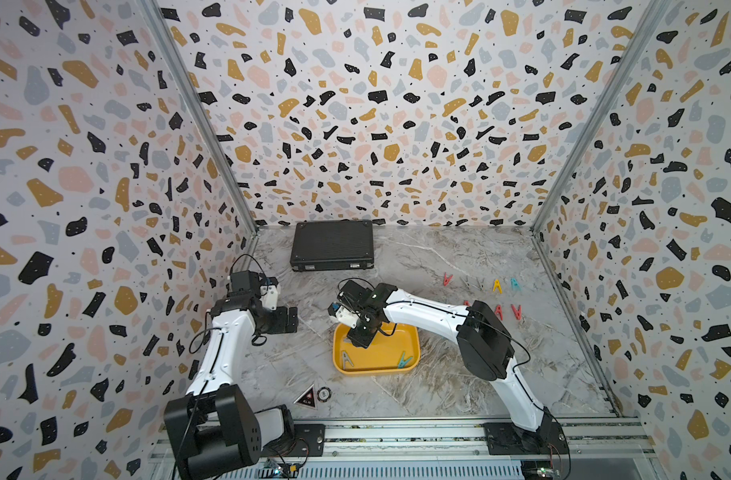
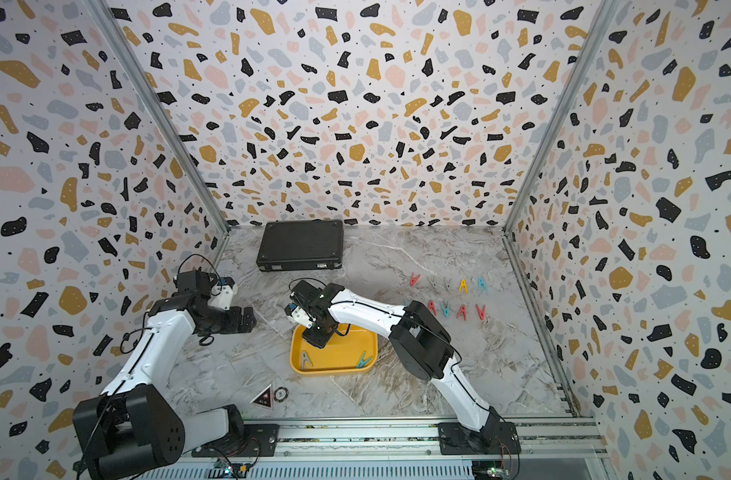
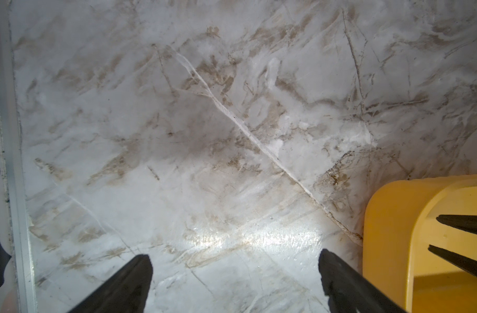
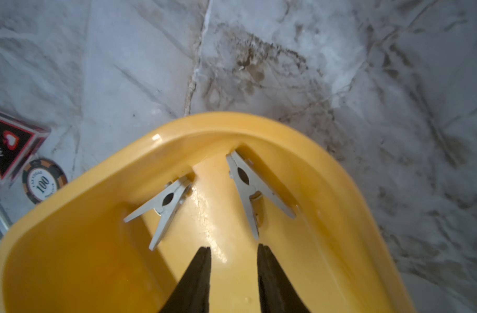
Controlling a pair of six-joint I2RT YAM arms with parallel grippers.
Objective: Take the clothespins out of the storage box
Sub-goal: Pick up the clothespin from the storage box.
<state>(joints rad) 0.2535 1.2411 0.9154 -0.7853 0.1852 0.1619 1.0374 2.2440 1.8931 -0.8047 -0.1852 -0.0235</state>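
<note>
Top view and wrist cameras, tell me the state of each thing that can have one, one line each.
Storage box: upright, not yet emptied.
Grey clothespin: lying in the box, ungripped.
Teal clothespin: lying in the box, ungripped.
Loose clothespins: outside the box, in two rows on the table.
Black case: closed, lying flat.
Left claw: wide open, empty, above the table.
Right claw: narrowly open, empty, low in the box.
</note>
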